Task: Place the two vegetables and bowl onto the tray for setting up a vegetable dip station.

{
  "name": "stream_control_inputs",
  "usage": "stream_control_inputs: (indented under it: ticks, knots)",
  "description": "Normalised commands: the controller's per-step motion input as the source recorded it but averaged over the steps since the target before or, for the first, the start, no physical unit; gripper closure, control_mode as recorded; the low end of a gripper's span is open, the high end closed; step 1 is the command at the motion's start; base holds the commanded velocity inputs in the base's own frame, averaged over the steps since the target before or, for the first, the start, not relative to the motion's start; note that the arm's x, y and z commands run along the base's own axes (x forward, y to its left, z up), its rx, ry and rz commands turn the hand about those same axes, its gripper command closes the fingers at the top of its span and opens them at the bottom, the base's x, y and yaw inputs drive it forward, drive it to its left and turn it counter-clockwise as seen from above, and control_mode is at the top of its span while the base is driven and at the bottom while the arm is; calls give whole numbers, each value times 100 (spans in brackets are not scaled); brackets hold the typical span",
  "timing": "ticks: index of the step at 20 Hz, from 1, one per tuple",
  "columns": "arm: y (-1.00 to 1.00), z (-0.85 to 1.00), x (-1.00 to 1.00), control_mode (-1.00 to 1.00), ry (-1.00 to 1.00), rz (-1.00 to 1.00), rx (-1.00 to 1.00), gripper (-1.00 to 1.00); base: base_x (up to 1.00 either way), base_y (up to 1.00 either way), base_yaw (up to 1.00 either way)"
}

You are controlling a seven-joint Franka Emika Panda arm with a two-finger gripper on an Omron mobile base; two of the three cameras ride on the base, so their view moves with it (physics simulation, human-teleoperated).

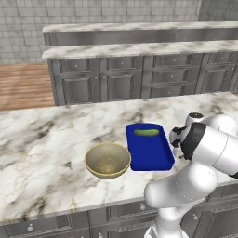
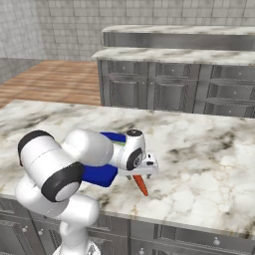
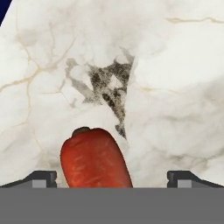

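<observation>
In the left base view the blue tray (image 1: 149, 149) sits at the centre of the frame on the marble surface (image 1: 42, 139), with the cucumber (image 1: 146, 133) lying across its far end. The tan bowl (image 1: 107, 160) stands on the surface just left of the tray, close to its near corner. In the right base view the carrot (image 2: 142, 185) lies on the surface at lower centre, right of the tray (image 2: 99, 175), directly under the fingers (image 2: 145, 172). In the hand view the carrot (image 3: 94, 159) fills the lower middle, its blunt end pointing up the frame, between the two finger tips (image 3: 41, 178), which stand spread wide and clear of it.
</observation>
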Motion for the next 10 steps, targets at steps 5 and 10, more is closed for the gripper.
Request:
stream_control_inputs:
  ticks: [5,10]
  knots:
    - [0,-4,0,-100,0,0,0,100,0,0,0]
    - [0,0,0,-100,0,0,0,100,0,0,0]
